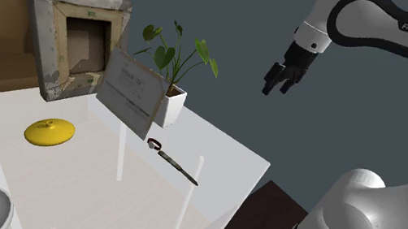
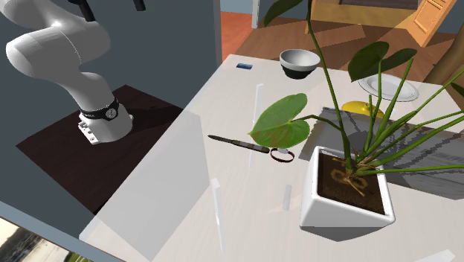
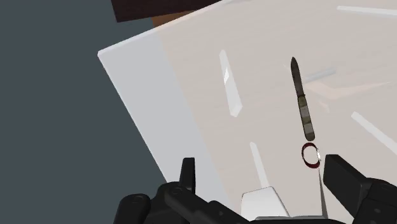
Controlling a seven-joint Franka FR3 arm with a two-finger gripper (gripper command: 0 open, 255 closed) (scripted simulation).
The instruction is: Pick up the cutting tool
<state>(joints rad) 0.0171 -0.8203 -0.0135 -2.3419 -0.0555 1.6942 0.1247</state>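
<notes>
Jaws wide apart, nothing between them. Gripper point(image 1: 277, 89) point(image 3: 262, 172) hangs high in the air, off the white table point(image 1: 85, 187).

Cutting tool point(image 1: 175, 163) point(image 2: 245, 144) point(image 3: 304, 105): slim and dark, with a separate small reddish ring just beyond its handle end. It lies flat on the table near the edge. In the shoulder view it sits at about 8 o'clock from the gripper, well apart and untouched, with the handle end toward 10 o'clock and the tip toward 4 o'clock.

White planter point(image 1: 169, 106) point(image 2: 346, 190) with a green leafy plant stands upright at 12 o'clock from the ring, near but not touching. A pale card point(image 1: 130, 91) leans tilted just beside the planter at its 9 o'clock.

Yellow lid point(image 1: 50, 131) rests at 9 o'clock from the tool, well apart. A worn picture frame point(image 1: 73, 38) stands farthest back, at 11 o'clock.
</notes>
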